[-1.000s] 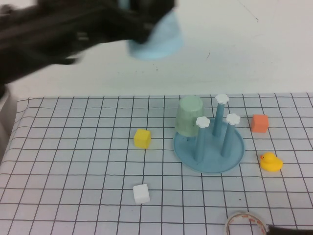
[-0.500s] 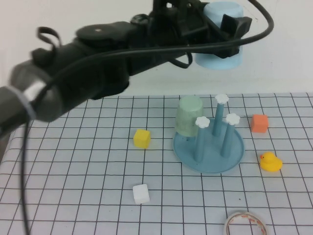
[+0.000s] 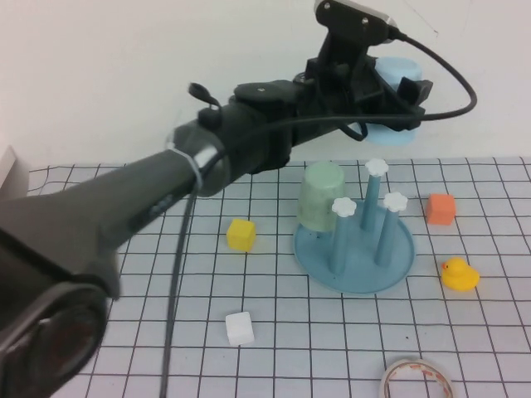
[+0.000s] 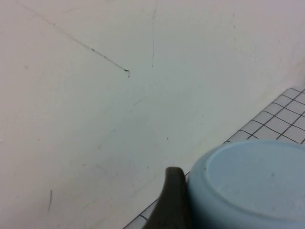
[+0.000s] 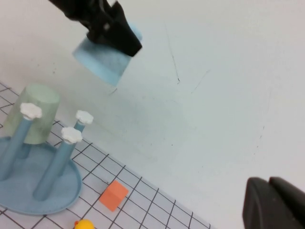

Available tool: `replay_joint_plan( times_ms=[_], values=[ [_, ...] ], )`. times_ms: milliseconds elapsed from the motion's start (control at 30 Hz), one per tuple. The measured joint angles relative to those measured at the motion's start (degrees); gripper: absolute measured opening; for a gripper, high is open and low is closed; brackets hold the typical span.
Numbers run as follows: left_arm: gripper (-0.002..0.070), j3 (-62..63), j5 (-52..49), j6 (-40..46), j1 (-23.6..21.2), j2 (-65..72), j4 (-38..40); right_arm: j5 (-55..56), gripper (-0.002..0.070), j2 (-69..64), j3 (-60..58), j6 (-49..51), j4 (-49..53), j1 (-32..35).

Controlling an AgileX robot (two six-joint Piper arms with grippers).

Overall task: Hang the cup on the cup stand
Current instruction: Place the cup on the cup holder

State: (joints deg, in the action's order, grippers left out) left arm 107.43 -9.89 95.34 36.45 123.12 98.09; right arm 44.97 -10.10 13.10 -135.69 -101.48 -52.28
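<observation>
Left gripper [image 3: 390, 91] clamped on sky-blue cup [image 3: 397, 137] held above cup stand [image 3: 355, 257], right gripper [image 5: 274, 205] closed, fingers together, off to the side

Sky-blue cup [image 3: 397, 104] (stand [image 3: 355, 259] darker blue)

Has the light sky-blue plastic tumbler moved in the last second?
Yes. In the high view the light sky-blue plastic tumbler, held by the left gripper, has shifted rightward and lower, now above the blue cup stand's rear peg. Right gripper has moved too, still shut.
</observation>
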Motion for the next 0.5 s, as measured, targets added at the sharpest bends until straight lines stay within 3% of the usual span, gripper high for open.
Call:
replay_joint_plan(
  times_ms=[267, 500],
  values=[
    [0.0566, 9.4, 0.0, 0.2, 0.0, 9.2, 0.1, 0.0, -0.0001, 0.0, -0.3, 0.0, 0.0, 0.0],
    [0.0566, 10.3, -0.5, 0.2, 0.0, 13.0, 0.1, 0.0, -0.0001, 0.0, -0.3, 0.0, 0.0, 0.0]
  ],
)
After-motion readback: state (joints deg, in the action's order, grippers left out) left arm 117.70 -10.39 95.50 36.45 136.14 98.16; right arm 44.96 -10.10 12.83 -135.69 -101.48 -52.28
